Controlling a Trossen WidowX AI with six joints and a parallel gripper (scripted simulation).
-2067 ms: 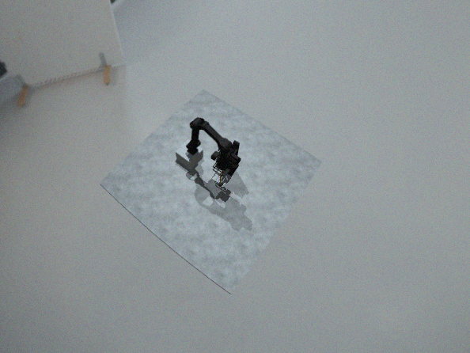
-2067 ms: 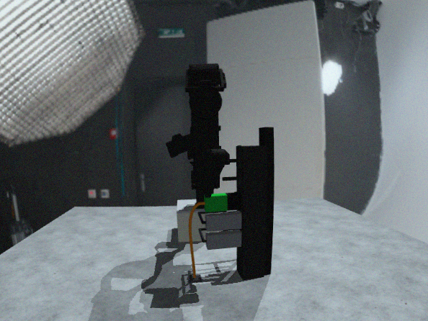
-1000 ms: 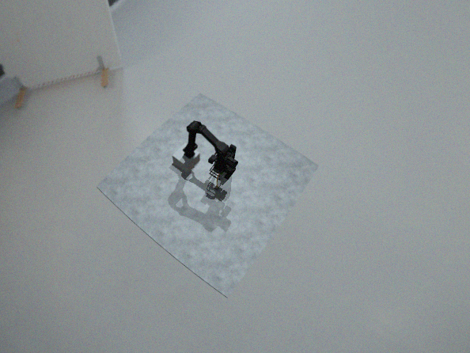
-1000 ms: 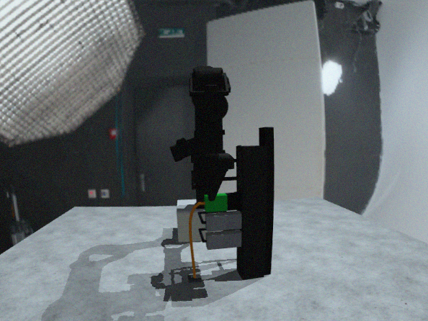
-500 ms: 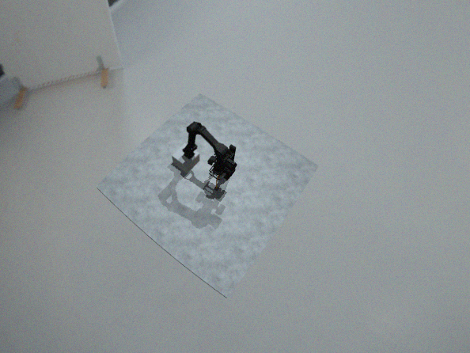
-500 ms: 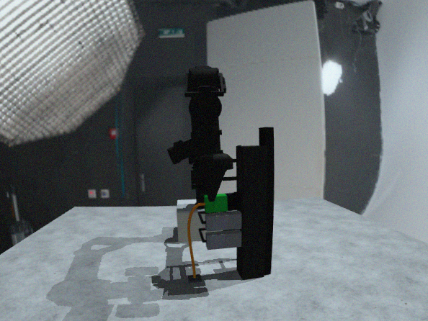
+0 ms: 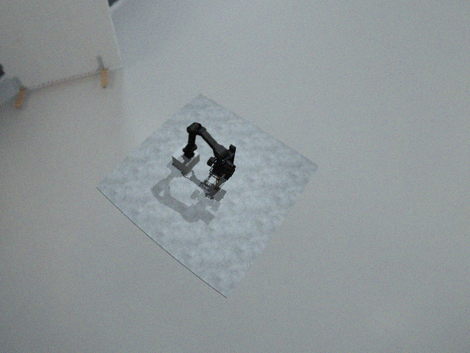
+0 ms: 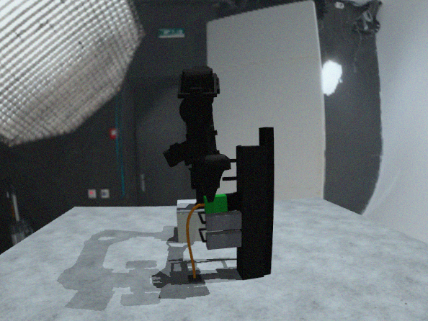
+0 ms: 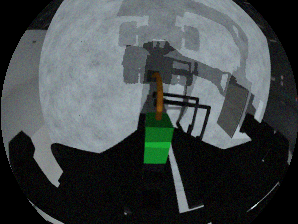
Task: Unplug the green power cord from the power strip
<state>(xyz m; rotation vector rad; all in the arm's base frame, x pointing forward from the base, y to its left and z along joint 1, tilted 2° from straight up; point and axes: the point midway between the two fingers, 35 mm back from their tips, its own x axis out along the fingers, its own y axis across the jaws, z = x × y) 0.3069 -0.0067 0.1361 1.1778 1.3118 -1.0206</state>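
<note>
The green plug (image 8: 220, 206) (image 9: 157, 131) sits at the upper part of the upright black power strip (image 8: 255, 209), on its left side in the exterior view. My gripper (image 8: 212, 199) (image 9: 157, 131) is shut on the green plug, one finger on each side. A dark part fills the space between plug and strip, so I cannot tell how deep the plug sits. The orange cord (image 8: 187, 230) (image 9: 159, 100) runs from the plug's outer end down to a small dark patch on the table. In the top view plug and fingertips are too small to make out.
Two grey blocks, an upper one (image 8: 223, 221) and a lower one (image 8: 223, 240), sit on the strip just below the green plug, with thin black loops (image 8: 202, 235) (image 9: 209, 120) sticking out. A pale box (image 8: 185, 230) (image 9: 234, 110) stands near the arm's base.
</note>
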